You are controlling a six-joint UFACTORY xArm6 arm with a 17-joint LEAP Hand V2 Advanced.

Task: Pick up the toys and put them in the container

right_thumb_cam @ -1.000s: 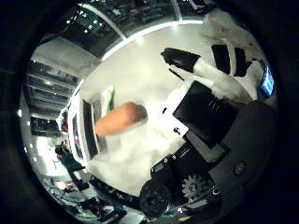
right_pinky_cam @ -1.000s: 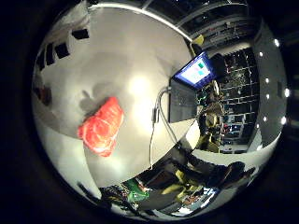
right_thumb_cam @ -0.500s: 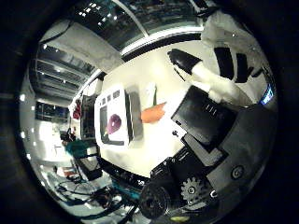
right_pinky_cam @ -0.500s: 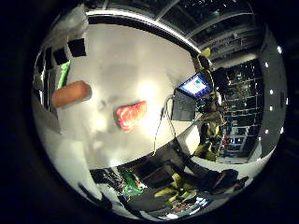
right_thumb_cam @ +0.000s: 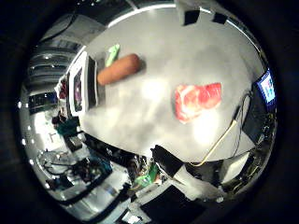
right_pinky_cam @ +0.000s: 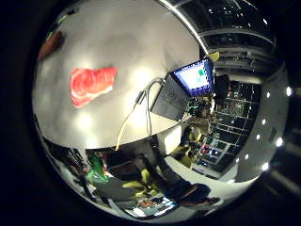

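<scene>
A flat red toy shaped like a slab of meat (right_thumb_cam: 198,100) lies on the white table (right_thumb_cam: 159,56); the right little finger side palm view shows it too (right_pinky_cam: 92,83). An orange sausage-shaped toy (right_thumb_cam: 119,69) lies nearer the table's edge, with a small green toy (right_thumb_cam: 112,54) beside it. The white container (right_thumb_cam: 80,82) stands at that edge, just past the orange toy. My right hand is well above the table.
An open laptop (right_pinky_cam: 193,77) with a lit screen stands on the table near the red toy, and a pale cable (right_pinky_cam: 136,108) runs from it across the table. Shelves and furniture stand around the table.
Both views have swung, so the camera has moved. The fingers that filled one side of the right thumb side palm view now show at the bottom of it. The toys lie where they were.
</scene>
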